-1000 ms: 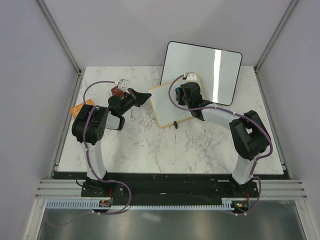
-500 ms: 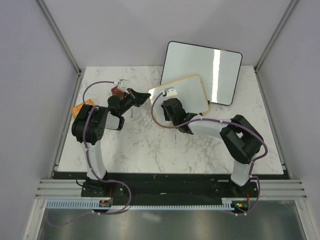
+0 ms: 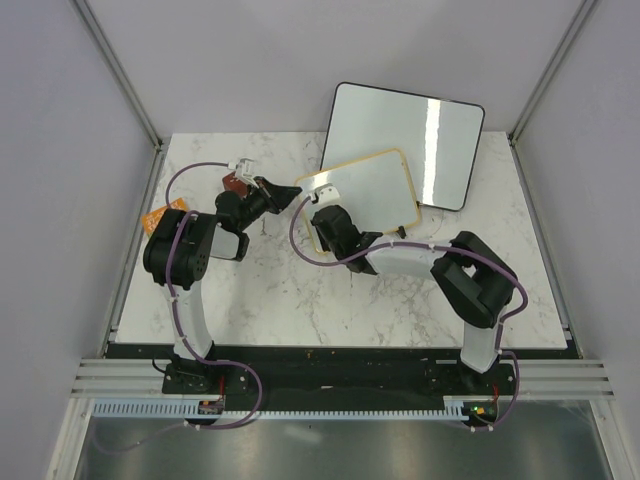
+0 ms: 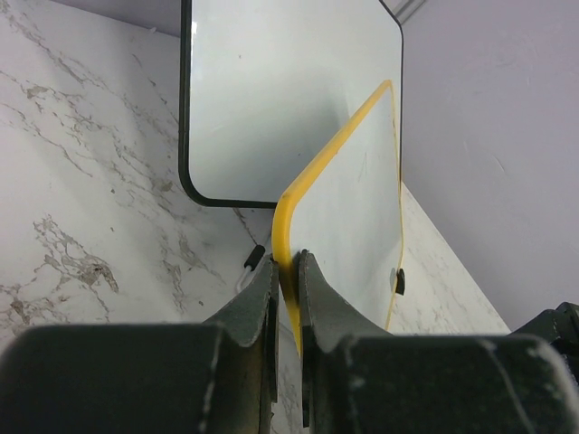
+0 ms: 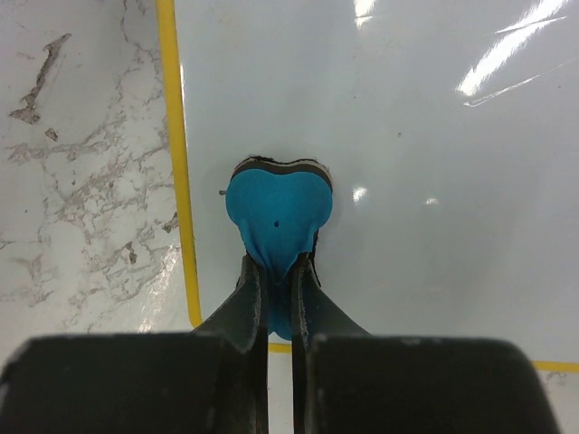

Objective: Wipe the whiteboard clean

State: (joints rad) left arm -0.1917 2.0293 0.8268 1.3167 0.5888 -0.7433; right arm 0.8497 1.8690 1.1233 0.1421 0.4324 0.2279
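- At the far left edge of the marble table (image 3: 250,290), a small orange item (image 3: 160,216) lies beside the left arm's elbow; I cannot make out what it is.
- The left arm reaches toward the right across the back of the table, and the left gripper (image 4: 287,271) is pinched narrow onto the left corner of the whiteboard (image 3: 375,188).
- From the left wrist, its two dark fingers (image 4: 256,298) press on either side of the yellow frame, and the board runs away from them edge-on.
- The whiteboard sits mid-table toward the back, turned at an angle, and its surface shows plain white with glare.
- A small black foot (image 4: 399,281) shows along its lower edge in the left wrist view.
- The right gripper (image 5: 279,271) is down over the board's near-left part, just inside the frame.
- It is closed tight on a blue heart-shaped eraser (image 5: 279,215).
- The eraser's dark underside rests on the white surface, just beside the yellow frame strip, with marble showing past it on the left.
- Behind and to the right lies a larger black-framed board (image 3: 400,135); from above, the whiteboard's far right corner overlaps its near edge.
- The right arm bends back from the board, its elbow over the table's right side.
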